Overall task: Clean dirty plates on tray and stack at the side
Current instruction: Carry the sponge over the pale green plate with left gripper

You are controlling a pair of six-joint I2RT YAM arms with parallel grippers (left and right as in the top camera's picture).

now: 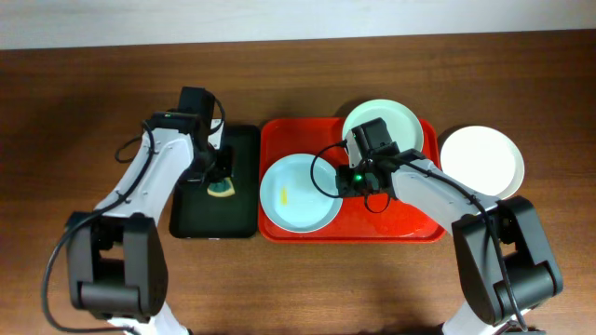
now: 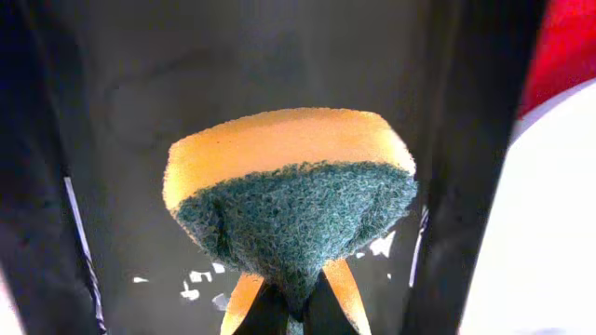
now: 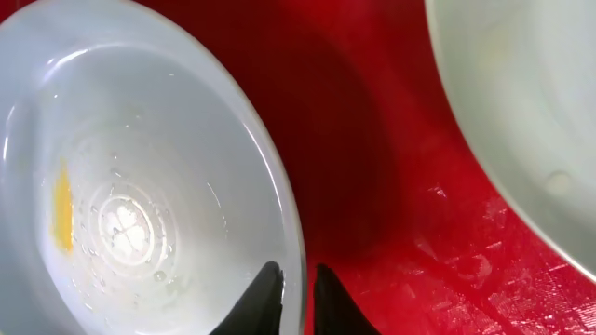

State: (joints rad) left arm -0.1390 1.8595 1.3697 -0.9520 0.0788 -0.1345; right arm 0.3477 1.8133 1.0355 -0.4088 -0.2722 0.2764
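The stiff, slick pale mint-blue round plate (image 3: 140, 186) has its rim, the likeliest safe hold, between the right gripper's slightly open fingers; a yellow-green sponge (image 2: 289, 186) is pinched by the left gripper (image 2: 291, 293).

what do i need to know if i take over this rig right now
Left gripper: shut on the sponge, over the black tray.
Right gripper: looks slightly open around the right rim of the smeared plate, which lies on the red tray.
Green plate: at the tray's back right corner.
White plate: on the table right of the tray, looks clean.
Done: at most the white plate.
Left: wipe off the yellow smear, check the green plate, stack both at the side.
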